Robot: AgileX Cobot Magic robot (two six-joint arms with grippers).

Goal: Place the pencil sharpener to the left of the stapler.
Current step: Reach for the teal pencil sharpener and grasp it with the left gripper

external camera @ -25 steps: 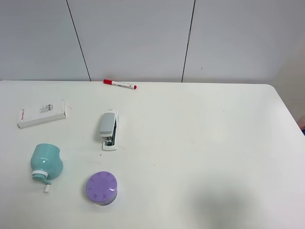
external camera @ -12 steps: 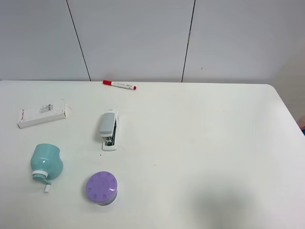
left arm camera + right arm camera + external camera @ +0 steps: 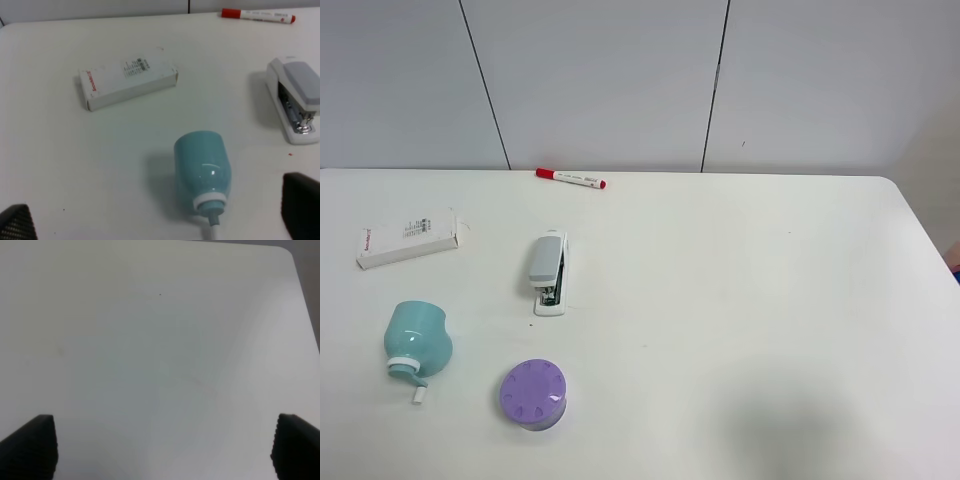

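The light teal pencil sharpener (image 3: 417,340) lies on its side at the table's front left, its white collar and crank pointing toward the front edge. The grey and white stapler (image 3: 547,272) rests further back and to the right of it. In the left wrist view the sharpener (image 3: 202,170) sits between the wide-apart fingers of my open left gripper (image 3: 159,220), far below and beyond their tips, with the stapler (image 3: 295,97) off to one side. My right gripper (image 3: 162,445) is open over bare table. Neither gripper shows in the exterior high view.
A white rectangular box (image 3: 408,238) lies at the back left, and a red-capped marker (image 3: 571,177) near the wall. A purple knobbed cylinder (image 3: 533,394) stands at the front, right of the sharpener. The table's right edge (image 3: 930,250) curves off at the far right.
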